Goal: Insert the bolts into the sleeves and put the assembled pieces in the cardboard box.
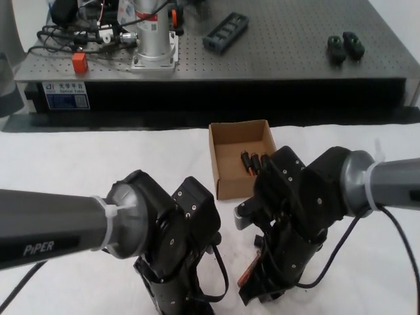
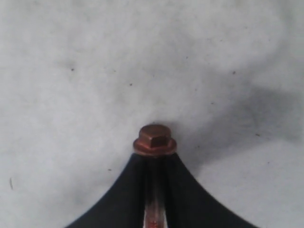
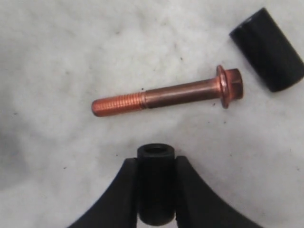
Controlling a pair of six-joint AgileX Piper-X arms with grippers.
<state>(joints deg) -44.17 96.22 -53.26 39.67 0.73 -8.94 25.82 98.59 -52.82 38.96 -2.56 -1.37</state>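
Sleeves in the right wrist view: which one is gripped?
The sleeve clamped between the right gripper's fingers, open end visible. The other sleeve lies loose on the white cloth, near the head of the loose bolt.

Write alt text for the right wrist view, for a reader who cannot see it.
The right tool grips a black sleeve, its open bore facing the camera. A copper-coloured bolt lies loose on the white cloth nearby, with a second black sleeve lying close to the bolt's head.

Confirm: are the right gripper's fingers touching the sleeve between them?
Touching. The right wrist view shows both fingers pressed against the sleeve, no gap on either side.
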